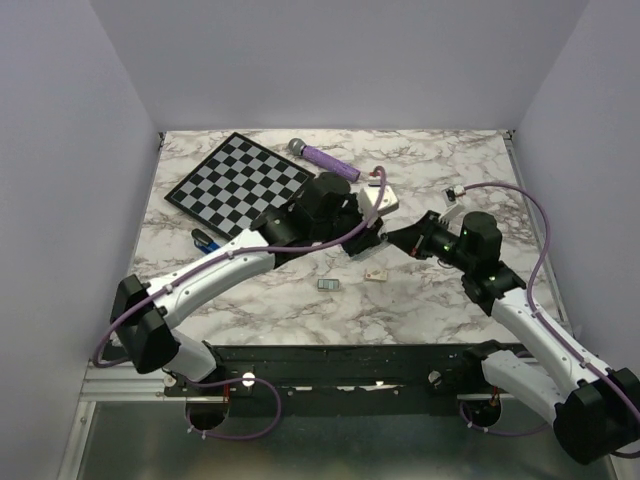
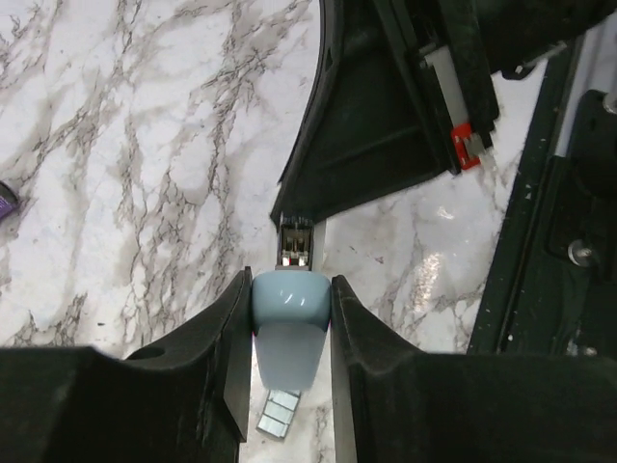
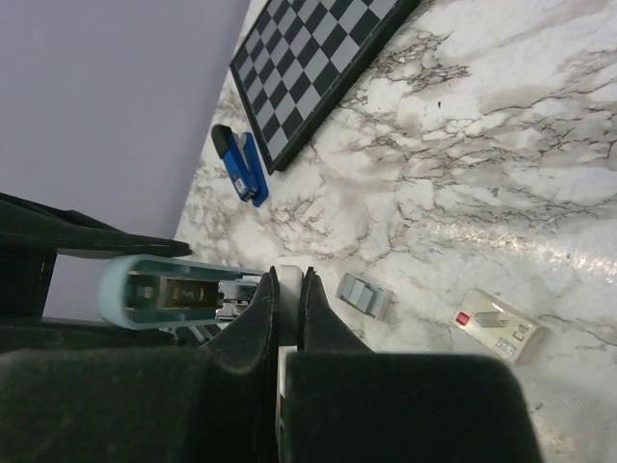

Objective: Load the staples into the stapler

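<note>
**Both tools grip the opened pale blue stapler**

**Top view.** Your left tool and right tool meet nose to nose above the counter. The dark blue stapler lies well back behind the left tool, alongside that arm's forearm. It is just beside the chessboard, and neither tool touches it. A strip of staples and a small white box lie loose on the near side of the meeting point.

**Left wrist.** Your left tool is clamped on the pale blue stapler, one finger on each flank, with the stapler's rounded end reaching past the fingertips. A short metal part sticks out of that end and reaches the right tool's tips. The staples lie on the counter directly under the stapler.

**Right wrist.** Your right tool's jaws are pinched almost together on something thin and pale. I take it to be that metal part, but the contact itself is hidden. The dark blue stapler lies far ahead of this tool.

**What could go wrong.**
- **Slip or bend:** The right tool's hold looks narrow. An uneven pull between the two tools could make the metal part slip or bend.
- **Scattered staples:** A dropped stapler would land on the staples and scatter them.
- **No free tool:** With both tools occupied, you have nothing free to lift the staples.
- **Wrong object:** The dark blue stapler is not the one you must load.
</note>
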